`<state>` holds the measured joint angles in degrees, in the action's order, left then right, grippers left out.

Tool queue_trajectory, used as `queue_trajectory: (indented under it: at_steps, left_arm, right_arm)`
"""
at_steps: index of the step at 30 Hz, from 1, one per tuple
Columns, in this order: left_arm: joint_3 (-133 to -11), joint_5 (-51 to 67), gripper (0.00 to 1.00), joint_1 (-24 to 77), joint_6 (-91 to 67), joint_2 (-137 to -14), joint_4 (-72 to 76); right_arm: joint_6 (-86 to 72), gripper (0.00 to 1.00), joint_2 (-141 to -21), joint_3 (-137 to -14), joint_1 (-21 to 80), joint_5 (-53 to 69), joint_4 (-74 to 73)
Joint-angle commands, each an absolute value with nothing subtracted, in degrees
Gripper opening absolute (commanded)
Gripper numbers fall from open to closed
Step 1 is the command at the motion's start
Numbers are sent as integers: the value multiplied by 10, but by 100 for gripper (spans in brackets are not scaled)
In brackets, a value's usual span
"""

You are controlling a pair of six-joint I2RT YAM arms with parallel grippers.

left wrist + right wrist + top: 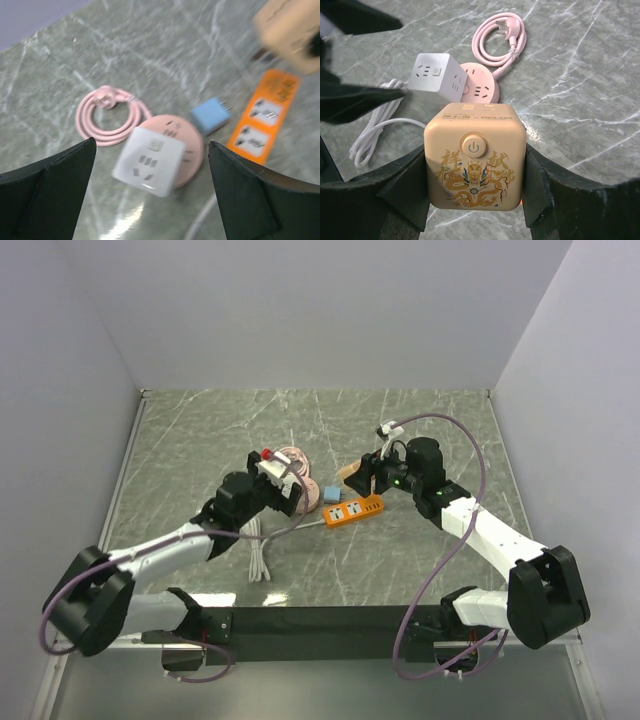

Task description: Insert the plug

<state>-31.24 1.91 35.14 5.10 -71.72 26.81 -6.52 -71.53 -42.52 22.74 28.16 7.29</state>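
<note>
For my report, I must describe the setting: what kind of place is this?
Probably a robot test cell in a lab, not a home: plain white walls enclose a marble-patterned tabletop, and several power adapters lie there as props, such as the orange power strip.

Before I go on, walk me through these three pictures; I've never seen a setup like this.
Two robot arms are bolted to the near edge of a marble-look table. One picture looks down from above; the other two come from cameras on each wrist. On the table lie an orange power strip, a pink round socket with its coiled pink cord, a white cube socket, a small blue plug adapter and a white cord. The right gripper has its jaws shut on a beige cube socket printed with a dragon. The left gripper hangs open above the white cube.
</note>
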Motion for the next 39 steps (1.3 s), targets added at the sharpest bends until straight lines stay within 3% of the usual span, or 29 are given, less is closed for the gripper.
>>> queue_trajectory:
  at_steps: [1, 12, 23, 30, 39]
  left_arm:
    - [-275, -67, 100, 395, -41, -651, 330]
    - [-229, -162, 100, 415, -221, -627, 255]
    - [-204, -177, 100, 422, -243, -643, 249]
    - [-252, -214, 100, 420, -226, -723, 208]
    - [-258, -222, 99, 382, -218, -775, 265]
  right_arm:
    - [-65, 0, -705, -438, 232, 295, 119]
    - [-69, 0, -705, -428, 231, 309, 136]
    - [-71, 0, -703, -426, 232, 309, 140]
    - [-74, 0, -703, -424, 231, 315, 142]
    - [-70, 0, -692, -417, 236, 317, 148]
